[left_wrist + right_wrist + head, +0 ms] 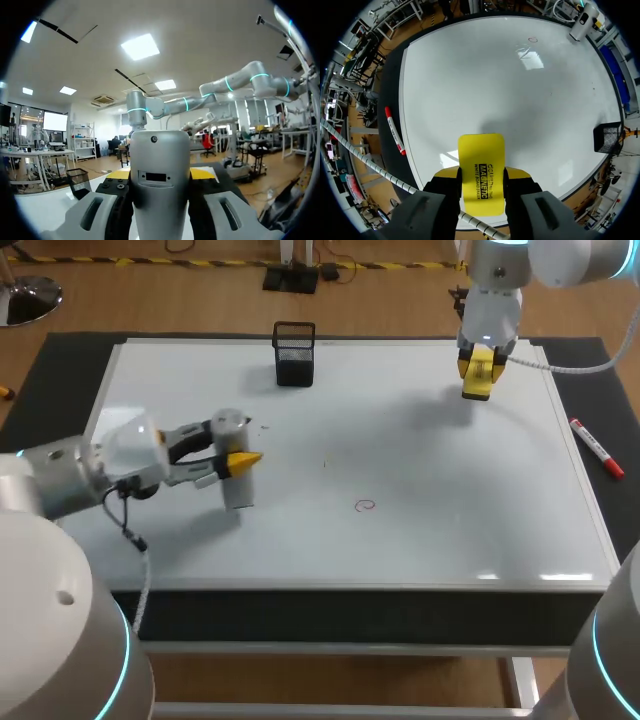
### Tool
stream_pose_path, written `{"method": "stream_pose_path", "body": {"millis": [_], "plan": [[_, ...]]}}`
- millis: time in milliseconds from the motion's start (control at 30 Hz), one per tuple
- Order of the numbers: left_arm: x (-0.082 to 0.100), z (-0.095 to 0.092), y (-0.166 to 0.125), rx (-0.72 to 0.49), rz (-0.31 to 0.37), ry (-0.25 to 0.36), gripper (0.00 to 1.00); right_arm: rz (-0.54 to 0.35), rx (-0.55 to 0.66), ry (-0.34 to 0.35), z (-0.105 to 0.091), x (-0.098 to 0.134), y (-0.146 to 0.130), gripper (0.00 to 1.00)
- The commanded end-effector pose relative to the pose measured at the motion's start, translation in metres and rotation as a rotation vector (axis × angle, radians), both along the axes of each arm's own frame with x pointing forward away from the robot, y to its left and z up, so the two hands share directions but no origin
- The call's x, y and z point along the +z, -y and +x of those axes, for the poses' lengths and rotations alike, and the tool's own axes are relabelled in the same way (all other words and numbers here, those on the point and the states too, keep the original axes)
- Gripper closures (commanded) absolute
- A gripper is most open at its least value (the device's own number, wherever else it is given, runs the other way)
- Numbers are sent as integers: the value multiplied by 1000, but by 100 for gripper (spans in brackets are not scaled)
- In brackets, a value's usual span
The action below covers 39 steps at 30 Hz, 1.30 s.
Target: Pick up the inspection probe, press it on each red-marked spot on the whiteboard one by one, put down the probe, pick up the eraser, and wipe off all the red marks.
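Where the whiteboard comes nearest, one small red mark shows on it. A little farther back, toward the left, the left claw is clamped on the grey inspection probe, held upright. A red marker lies just off the board's right edge. Farthest, a black mesh basket stands on the board, and the right claw pinches the yellow eraser above the far right corner.

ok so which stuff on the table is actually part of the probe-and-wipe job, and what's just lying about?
Job:
- inspection probe, in left gripper
- eraser, in right gripper
- whiteboard
- red mark

Lying about:
- black mesh holder, on the board's far edge
- red marker, off the board
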<state>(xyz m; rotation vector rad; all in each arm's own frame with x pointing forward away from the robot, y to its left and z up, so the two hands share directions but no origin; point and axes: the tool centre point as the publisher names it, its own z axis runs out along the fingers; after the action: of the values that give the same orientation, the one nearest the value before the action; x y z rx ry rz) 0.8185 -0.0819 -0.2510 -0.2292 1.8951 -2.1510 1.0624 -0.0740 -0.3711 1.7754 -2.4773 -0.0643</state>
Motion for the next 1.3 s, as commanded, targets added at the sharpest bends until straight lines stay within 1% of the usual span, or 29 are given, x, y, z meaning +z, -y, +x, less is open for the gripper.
{"method": "stream_pose_path", "body": {"millis": [33, 133, 200, 300, 633, 667, 700, 767, 800, 933, 1033, 1133, 1300], "plan": [[1, -17, -34, 91, -9, -16, 100, -2, 3, -1, 1, 1, 1, 100], [-3, -18, -43, 113, -22, -28, 100, -2, 3, -1, 1, 1, 1, 100], [-5, -19, -46, 119, -12, -39, 100, -2, 3, -1, 1, 1, 1, 100], [-6, -19, -50, 122, -15, -42, 100, -2, 3, -1, 1, 1, 1, 100], [-5, -19, -53, 121, -18, -44, 100, -2, 3, -1, 1, 1, 1, 100], [-5, -19, -53, 121, -18, -44, 100, 11, 13, 4, -2, 5, -3, 100], [-5, -19, -53, 121, -18, -44, 100, 28, 31, 12, -7, 8, -8, 100], [-5, -19, -53, 121, -18, -44, 100, -5, 71, 42, -20, 12, -18, 100], [-5, -19, -53, 121, -18, -44, 100, -2, 84, 47, -27, 13, -22, 100], [-5, -19, -53, 121, -18, -44, 100, 29, 98, 45, -54, 12, -34, 100], [-5, -19, -53, 121, -18, -44, 100, 31, 124, 43, -71, 12, -42, 100], [-5, -19, -53, 121, -18, -44, 100, 24, 188, 47, -98, 13, -55, 100], [-5, -19, -53, 121, -18, -44, 100, 39, 269, 33, -141, 10, -75, 100]]}}
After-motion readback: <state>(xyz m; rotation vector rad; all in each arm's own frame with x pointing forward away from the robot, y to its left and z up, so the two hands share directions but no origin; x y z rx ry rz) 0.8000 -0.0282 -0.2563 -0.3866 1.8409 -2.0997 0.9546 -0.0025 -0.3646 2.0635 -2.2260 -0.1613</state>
